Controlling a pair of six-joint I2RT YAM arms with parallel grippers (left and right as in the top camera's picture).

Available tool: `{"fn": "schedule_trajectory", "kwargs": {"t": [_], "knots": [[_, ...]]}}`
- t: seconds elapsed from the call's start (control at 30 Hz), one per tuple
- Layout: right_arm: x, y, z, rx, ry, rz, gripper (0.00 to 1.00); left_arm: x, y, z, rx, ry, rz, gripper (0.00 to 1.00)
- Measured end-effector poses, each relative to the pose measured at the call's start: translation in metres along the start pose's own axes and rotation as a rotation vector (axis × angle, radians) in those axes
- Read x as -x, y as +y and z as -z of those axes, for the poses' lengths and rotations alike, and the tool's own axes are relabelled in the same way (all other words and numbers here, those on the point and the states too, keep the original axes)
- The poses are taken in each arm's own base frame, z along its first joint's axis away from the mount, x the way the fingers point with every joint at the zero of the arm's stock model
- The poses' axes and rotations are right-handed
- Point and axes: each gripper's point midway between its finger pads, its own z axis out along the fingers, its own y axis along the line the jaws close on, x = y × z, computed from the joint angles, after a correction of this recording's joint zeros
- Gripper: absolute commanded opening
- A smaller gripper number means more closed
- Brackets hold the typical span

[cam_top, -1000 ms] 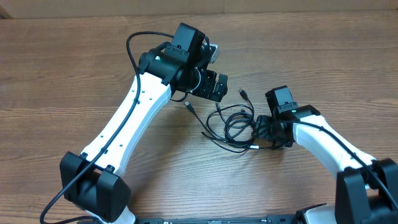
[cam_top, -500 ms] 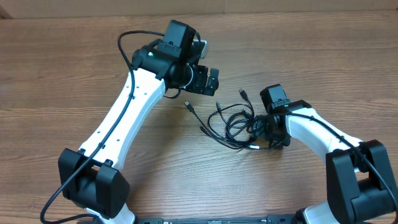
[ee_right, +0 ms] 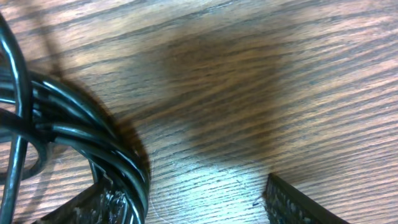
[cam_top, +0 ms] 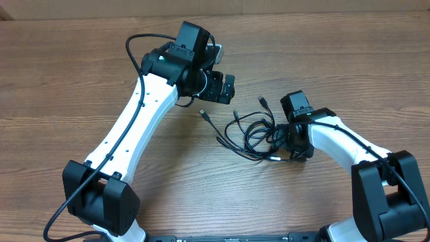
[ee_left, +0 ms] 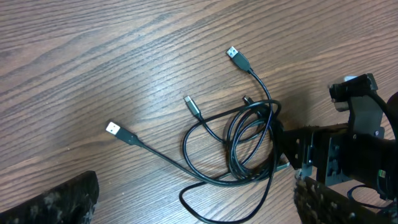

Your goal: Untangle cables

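Quick update from me: compared to a second ago my left arm has pulled back and to the left. My left claw (cam_top: 227, 89) now hangs further off from the cables (cam_top: 250, 134), jaws spread as wide as they go, nothing in them. My right arm swung in a bit over that same second. In the last half second basically nothing moved.

My right claw (cam_top: 281, 142) sits low at the right edge of the tangle. Its jaws are apart with bare table (ee_right: 249, 93) between them. The bundle of cords lies against one finger (ee_right: 93, 205), not pinched.

The tangle itself is in the same spot on the wood between my two arms, looped up, with loose ends and their silver-tipped plugs (ee_left: 235, 55) sticking out.
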Motion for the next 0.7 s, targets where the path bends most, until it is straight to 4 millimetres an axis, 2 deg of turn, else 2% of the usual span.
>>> {"fn": "schedule_trajectory", "kwargs": {"t": [0.1, 0.23, 0.27, 0.3, 0.33, 0.43, 0.5, 0.53, 0.6, 0.7], "knots": [[0.0, 0.008, 0.0, -0.004, -0.024, 0.034, 0.72, -0.002, 0.0, 0.0, 0.001, 0.007, 0.002, 1.0], [-0.002, 0.037, 0.0, 0.032, -0.073, 0.117, 0.72, -0.003, 0.0, 0.0, 0.002, 0.01, 0.003, 1.0], [-0.004, 0.046, 0.0, 0.045, -0.084, 0.144, 0.68, -0.003, 0.0, 0.0, 0.002, 0.011, 0.003, 1.0], [-0.006, 0.055, 0.0, 0.058, -0.095, 0.169, 0.59, -0.003, 0.0, 0.0, 0.002, 0.011, 0.003, 1.0], [-0.006, 0.059, 0.0, 0.063, -0.102, 0.179, 0.54, -0.003, 0.001, 0.0, 0.002, 0.011, 0.003, 1.0], [-0.006, 0.066, -0.001, 0.074, -0.118, 0.197, 0.27, -0.005, 0.001, 0.0, 0.004, 0.02, 0.005, 1.0], [-0.004, 0.07, -0.002, 0.086, -0.122, 0.2, 0.17, -0.007, 0.001, 0.0, 0.005, 0.027, 0.008, 1.0], [-0.003, 0.071, -0.003, 0.088, -0.123, 0.198, 0.15, -0.008, 0.002, 0.0, 0.006, 0.031, 0.009, 1.0], [-0.002, 0.074, -0.004, 0.091, -0.119, 0.198, 0.04, -0.01, 0.002, 0.0, 0.008, 0.039, 0.011, 0.98], [-0.002, 0.074, -0.006, 0.089, -0.114, 0.197, 0.04, -0.011, 0.002, 0.0, 0.009, 0.045, 0.013, 0.97]]}}
